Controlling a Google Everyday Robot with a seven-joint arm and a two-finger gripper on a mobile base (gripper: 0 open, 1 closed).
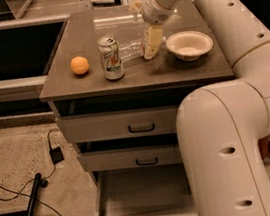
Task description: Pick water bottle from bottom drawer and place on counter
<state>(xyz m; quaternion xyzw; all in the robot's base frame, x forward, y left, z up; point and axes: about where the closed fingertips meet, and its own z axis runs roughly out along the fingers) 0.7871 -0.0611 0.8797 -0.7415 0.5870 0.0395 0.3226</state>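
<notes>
claw point(151, 46): found low over the desk point(190, 69), at the back-right part of the top, pointed down at the right-hand end of the water bottle point(130, 50). It is right at the bottle, but contact can't be confirmed.
claw grip: wide open.
water bottle: seen lying on its side on the desk, clear and ribbed, stretched left to right between the soda can point(111, 58) and the bowl point(189, 44), just behind the can.
soda can: stood upright near the front middle of the desk, white-green print facing the camera.
orange point(80, 65): parked left of the can, near it but apart.
bowl: pale, set to the right of the claw, just beside it.
bottom drawer point(134, 201): pulled out, with a flat grey tray showing; its right part is hidden behind the arm point(223, 157).
upper drawers point(127, 124): two are seen, each with a dark handle, the middle one about flush with the top one.
arm: big and white, fills the right side, bent up and over to the desk.
floor: speckled, with a dark cable point(15, 184) trailed at the left.
</notes>
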